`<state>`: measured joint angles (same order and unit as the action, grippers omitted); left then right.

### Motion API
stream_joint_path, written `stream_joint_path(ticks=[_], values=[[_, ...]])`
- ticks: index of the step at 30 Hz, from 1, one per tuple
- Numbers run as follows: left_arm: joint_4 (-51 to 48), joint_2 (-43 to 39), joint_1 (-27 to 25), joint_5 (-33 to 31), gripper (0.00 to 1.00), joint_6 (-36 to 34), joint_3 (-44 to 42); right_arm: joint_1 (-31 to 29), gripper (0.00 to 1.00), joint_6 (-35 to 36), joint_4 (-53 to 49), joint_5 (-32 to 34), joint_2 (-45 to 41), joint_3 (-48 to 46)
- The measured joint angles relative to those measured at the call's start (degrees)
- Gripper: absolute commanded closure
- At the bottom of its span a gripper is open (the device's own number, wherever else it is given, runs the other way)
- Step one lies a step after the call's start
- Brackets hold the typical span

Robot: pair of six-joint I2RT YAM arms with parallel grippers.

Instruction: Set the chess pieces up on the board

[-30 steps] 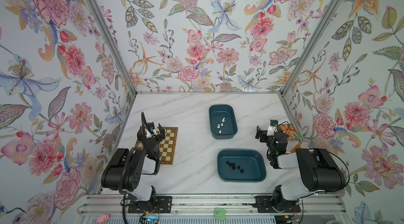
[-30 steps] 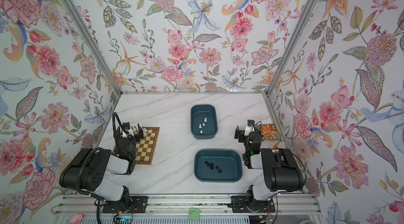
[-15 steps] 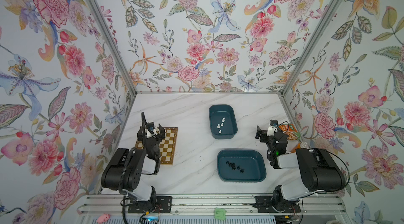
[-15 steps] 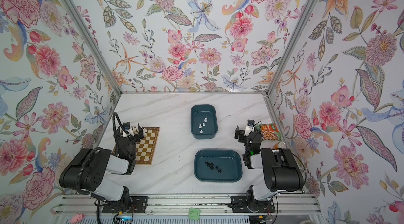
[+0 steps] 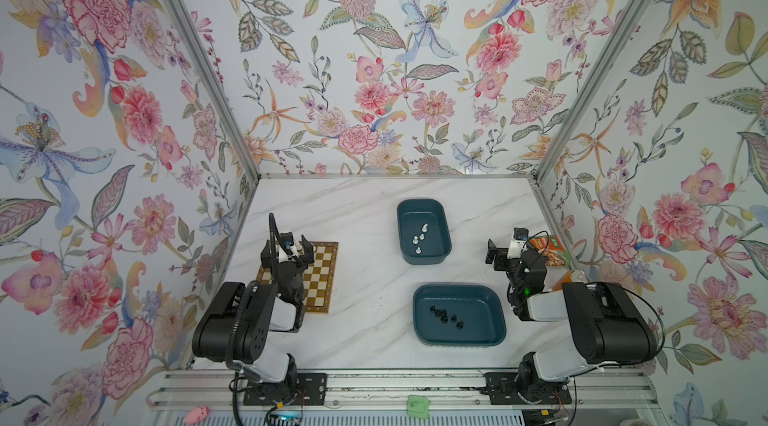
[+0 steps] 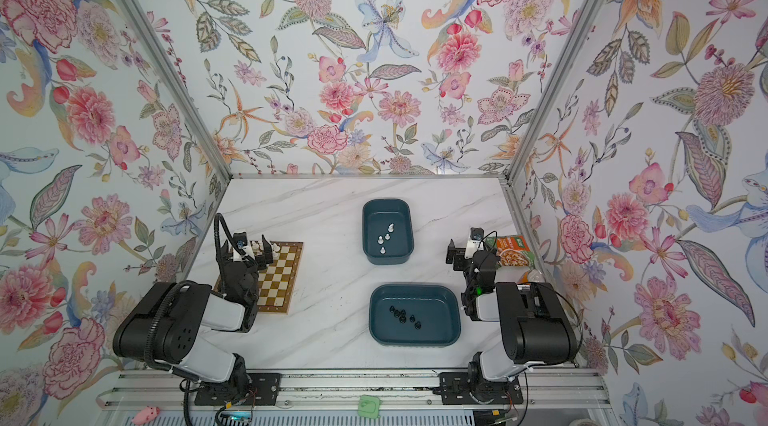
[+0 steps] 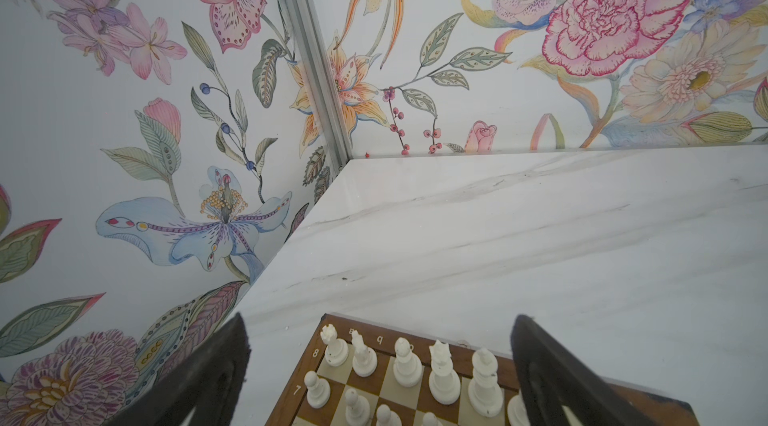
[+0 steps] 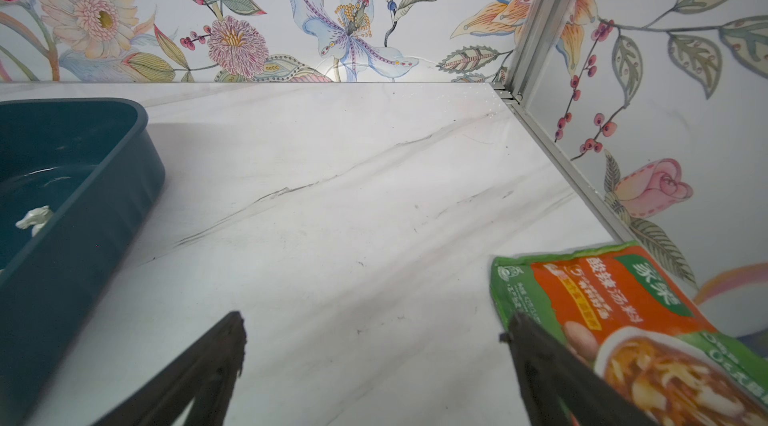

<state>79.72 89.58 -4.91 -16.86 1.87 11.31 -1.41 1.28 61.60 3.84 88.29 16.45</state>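
Left gripper and right gripper both hang spread and empty, white pieces line the far edge of the board (more wait in the tubs, black pieces too), so next calls for a delicate pinch from a tub.

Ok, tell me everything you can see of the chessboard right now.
The board is a square wooden slab with brown and cream checks and a brown border carrying pale numerals. It lies flat on the marble table, near the left wall. White pieces stand upright on its far rows, marked 8 and 7; the other visible squares are bare. The open left end effector hangs over that end, and the arm hides one edge.
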Motion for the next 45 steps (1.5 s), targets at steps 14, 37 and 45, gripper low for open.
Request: stream_joint_path(ticks=[14,37,45], values=[[0.0,0.0,0.0,0.2,0.01,0.0,0.0,-1.3,0.01,0.8,-2.9,1.4,-0.8,0.9],[-66.1,-18.8,11.3,2.4,0.44,14.5,35.5,-13.9,0.01,-8.7,-58.8,7.5,-22.7,31.3],[-82.7,-20.3,18.6,5.6,0.78,26.3,39.1,-17.7,0.01,-10.5,-63.7,5.3,-22.7,31.4]])
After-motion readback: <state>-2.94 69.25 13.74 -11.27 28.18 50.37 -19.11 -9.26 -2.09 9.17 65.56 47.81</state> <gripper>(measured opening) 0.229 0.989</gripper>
